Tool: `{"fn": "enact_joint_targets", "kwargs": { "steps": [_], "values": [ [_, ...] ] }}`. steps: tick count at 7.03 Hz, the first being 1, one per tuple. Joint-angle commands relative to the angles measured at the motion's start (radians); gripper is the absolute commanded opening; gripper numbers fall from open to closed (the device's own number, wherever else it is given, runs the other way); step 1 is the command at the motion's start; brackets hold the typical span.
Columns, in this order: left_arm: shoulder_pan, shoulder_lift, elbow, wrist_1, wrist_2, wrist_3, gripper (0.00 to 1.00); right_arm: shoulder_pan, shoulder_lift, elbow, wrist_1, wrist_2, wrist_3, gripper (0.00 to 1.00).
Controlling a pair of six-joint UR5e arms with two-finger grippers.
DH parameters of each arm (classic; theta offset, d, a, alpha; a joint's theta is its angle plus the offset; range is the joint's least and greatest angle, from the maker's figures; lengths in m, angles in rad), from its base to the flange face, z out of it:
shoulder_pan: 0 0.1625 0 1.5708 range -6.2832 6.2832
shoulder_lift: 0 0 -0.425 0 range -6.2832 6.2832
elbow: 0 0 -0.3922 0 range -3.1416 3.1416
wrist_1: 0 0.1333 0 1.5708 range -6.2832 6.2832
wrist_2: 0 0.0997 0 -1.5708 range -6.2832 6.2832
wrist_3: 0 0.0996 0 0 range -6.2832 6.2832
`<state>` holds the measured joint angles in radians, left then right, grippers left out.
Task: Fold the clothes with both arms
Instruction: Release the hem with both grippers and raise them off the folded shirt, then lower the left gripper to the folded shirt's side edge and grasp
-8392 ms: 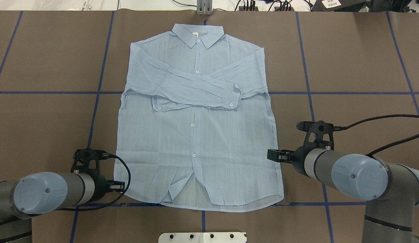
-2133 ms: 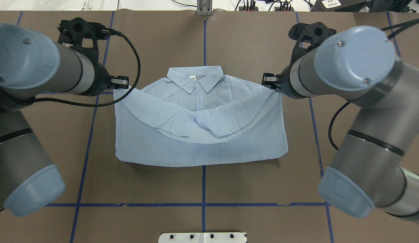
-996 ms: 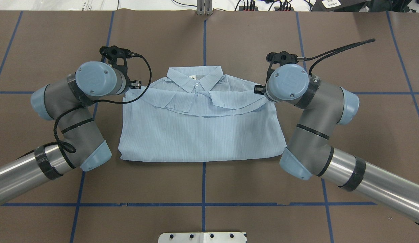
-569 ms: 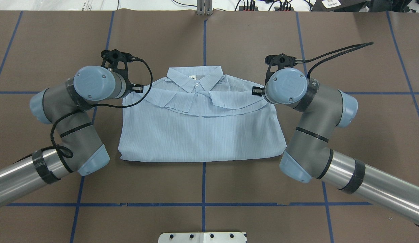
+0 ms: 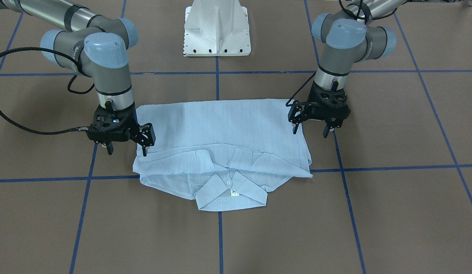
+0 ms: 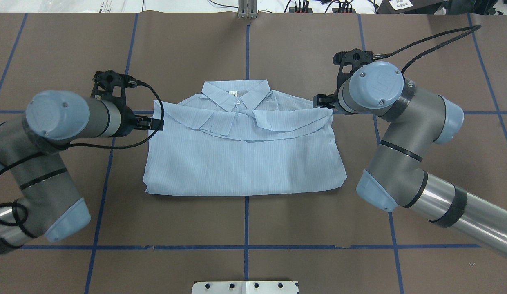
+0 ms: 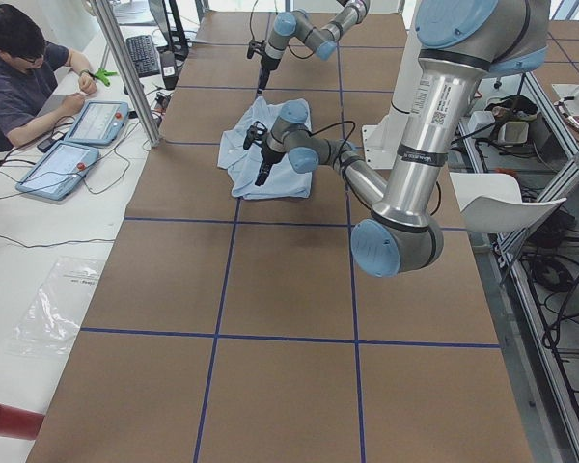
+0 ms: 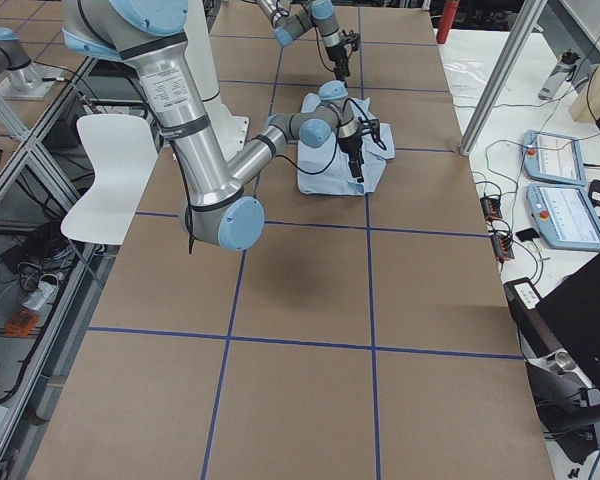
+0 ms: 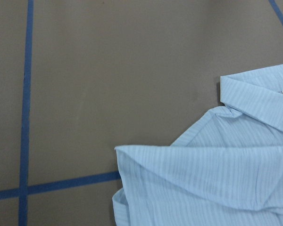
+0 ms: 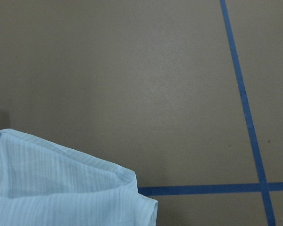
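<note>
The pale-blue shirt [image 6: 245, 163] lies folded in half on the brown table, its hem edge just below the collar [image 6: 237, 92]. My left gripper [image 6: 155, 121] stands open at the shirt's far left corner. In the front-facing view this left gripper [image 5: 311, 132] has one finger over the cloth edge and one off it, holding nothing. My right gripper [image 6: 318, 101] is open at the far right corner. From the front, the right gripper [image 5: 127, 152] straddles the shirt [image 5: 220, 125] edge, empty. Each wrist view shows only a shirt corner [image 9: 203, 188] [image 10: 61, 193].
Blue tape lines [image 6: 246, 220] divide the brown table cover into squares. The white pedestal base [image 5: 216, 30] stands at the robot's side of the table. A person [image 7: 19, 77] sits at a side table with tablets [image 7: 63, 164] beyond the far long side.
The hem was carried up from the near edge to just under the collar. Since 0.6 s ago both grippers have drawn outward off the shirt's far corners, and the cloth lies still.
</note>
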<state>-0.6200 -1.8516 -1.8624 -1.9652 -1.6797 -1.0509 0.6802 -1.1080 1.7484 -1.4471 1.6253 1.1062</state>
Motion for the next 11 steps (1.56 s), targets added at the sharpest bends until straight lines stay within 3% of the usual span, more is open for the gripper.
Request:
{"fn": "enact_joint_targets", "kwargs": {
  "steps": [1, 3, 7, 8, 9, 10, 11],
  "values": [
    [0.168, 0.071, -0.099, -0.001, 0.009, -0.166, 1.0, 0.002, -0.009, 0.017, 0.001, 0.005, -0.009, 1.0],
    [0.25, 0.075, -0.086, 0.005, 0.101, -0.253, 1.0, 0.002, -0.007, 0.016, 0.001, 0.004, -0.012, 1.0],
    [0.256, 0.065, -0.015, 0.005, 0.104, -0.253, 0.99, -0.001, -0.009, 0.016, 0.001, 0.001, -0.003, 1.0],
    [0.256, 0.063, -0.014, 0.003, 0.104, -0.253, 0.72, -0.001, -0.009, 0.016, 0.001, -0.001, -0.002, 1.0],
    [0.256, 0.061, -0.015, 0.002, 0.103, -0.253, 0.21, -0.001, -0.01, 0.016, 0.001, -0.001, -0.002, 1.0],
    [0.256, 0.061, -0.021, 0.002, 0.104, -0.253, 0.0, -0.001, -0.01, 0.017, 0.002, -0.001, 0.0, 1.0],
    [0.253, 0.068, -0.032, 0.0, 0.106, -0.253, 0.0, -0.001, -0.01, 0.017, 0.002, -0.002, 0.0, 1.0]
  ]
}}
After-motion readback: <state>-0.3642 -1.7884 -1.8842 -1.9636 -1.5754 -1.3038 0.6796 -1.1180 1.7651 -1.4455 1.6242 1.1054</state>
